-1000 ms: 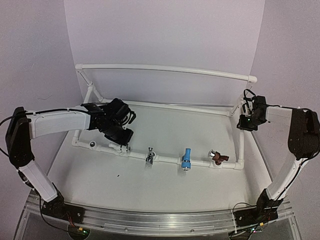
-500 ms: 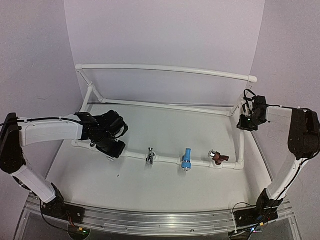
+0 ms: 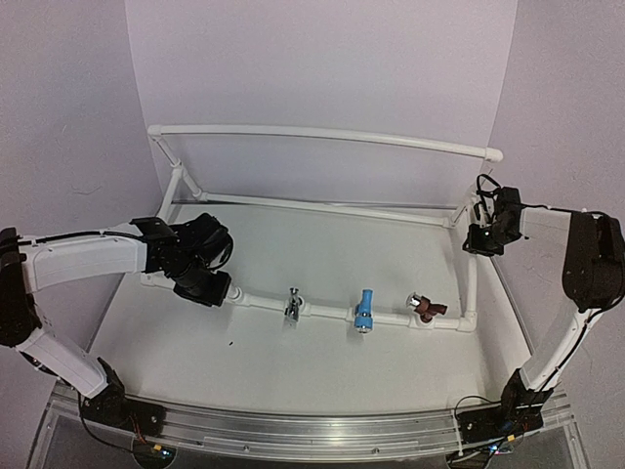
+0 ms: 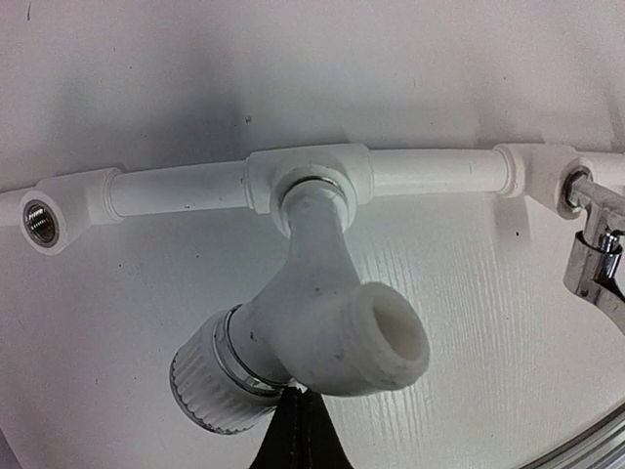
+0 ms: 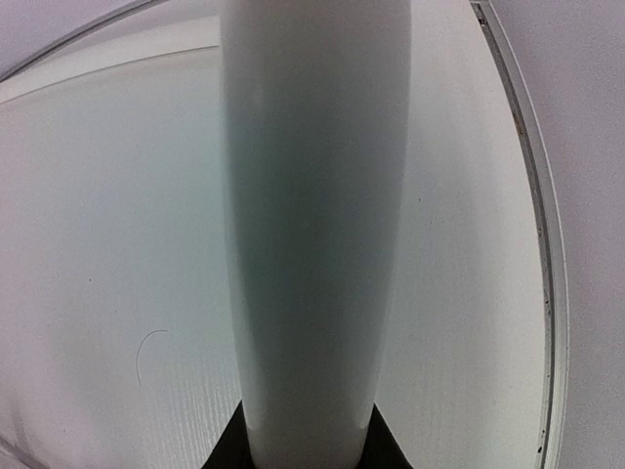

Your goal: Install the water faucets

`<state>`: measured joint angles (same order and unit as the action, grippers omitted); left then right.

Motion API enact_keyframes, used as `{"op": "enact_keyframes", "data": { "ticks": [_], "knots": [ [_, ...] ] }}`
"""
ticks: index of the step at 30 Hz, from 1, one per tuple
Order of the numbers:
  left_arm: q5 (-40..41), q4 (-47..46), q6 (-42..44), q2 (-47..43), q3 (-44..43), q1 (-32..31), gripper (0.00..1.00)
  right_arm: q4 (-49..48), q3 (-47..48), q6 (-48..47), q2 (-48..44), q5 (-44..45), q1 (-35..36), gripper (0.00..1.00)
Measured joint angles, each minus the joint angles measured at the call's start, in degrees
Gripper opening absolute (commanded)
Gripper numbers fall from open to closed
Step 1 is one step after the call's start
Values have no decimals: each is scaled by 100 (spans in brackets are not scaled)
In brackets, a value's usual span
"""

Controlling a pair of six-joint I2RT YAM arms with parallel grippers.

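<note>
A white plastic faucet [image 4: 312, 322] hangs screwed into a tee of the front pipe [image 4: 176, 188]. My left gripper [image 4: 298, 391] is shut and empty, its tips just under the faucet's body. From above, the left gripper [image 3: 210, 283] sits over the left end of the front pipe and covers that faucet. Further right along the pipe stand a chrome faucet [image 3: 293, 306], a light blue faucet [image 3: 364, 311] and a reddish-brown faucet [image 3: 426, 309]. My right gripper [image 3: 483, 239] is shut on the frame's right side pipe [image 5: 312, 215].
The white PVC pipe frame [image 3: 322, 135] stands on a white table, with its top rail at the back. An empty threaded socket [image 4: 41, 221] sits at the front pipe's left end. The chrome faucet [image 4: 596, 254] shows at the right edge of the left wrist view.
My left arm has drawn back to the left along the front pipe, away from the chrome faucet. The right arm has stayed put on the side pipe.
</note>
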<state>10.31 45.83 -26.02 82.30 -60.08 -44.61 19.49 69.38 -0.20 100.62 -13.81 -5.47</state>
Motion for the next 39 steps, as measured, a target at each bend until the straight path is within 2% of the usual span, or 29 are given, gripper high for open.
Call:
{"op": "enact_keyframes", "data": {
  "ticks": [6, 21, 32, 39],
  "knots": [
    [-192, -183, 56, -66, 56, 489, 0, 2, 0, 6, 0, -53, -13, 0],
    [-309, -301, -2, -41, 349, 668, 0, 0, 0, -28, 0, -78, -47, 0],
    [-305, -444, -232, -385, 698, 720, 0, 2, 0, -66, 0, -80, -95, 0],
    [-112, -580, -171, 124, 371, 727, 0, 4, 0, -75, 0, -80, -98, 0]
  ]
}}
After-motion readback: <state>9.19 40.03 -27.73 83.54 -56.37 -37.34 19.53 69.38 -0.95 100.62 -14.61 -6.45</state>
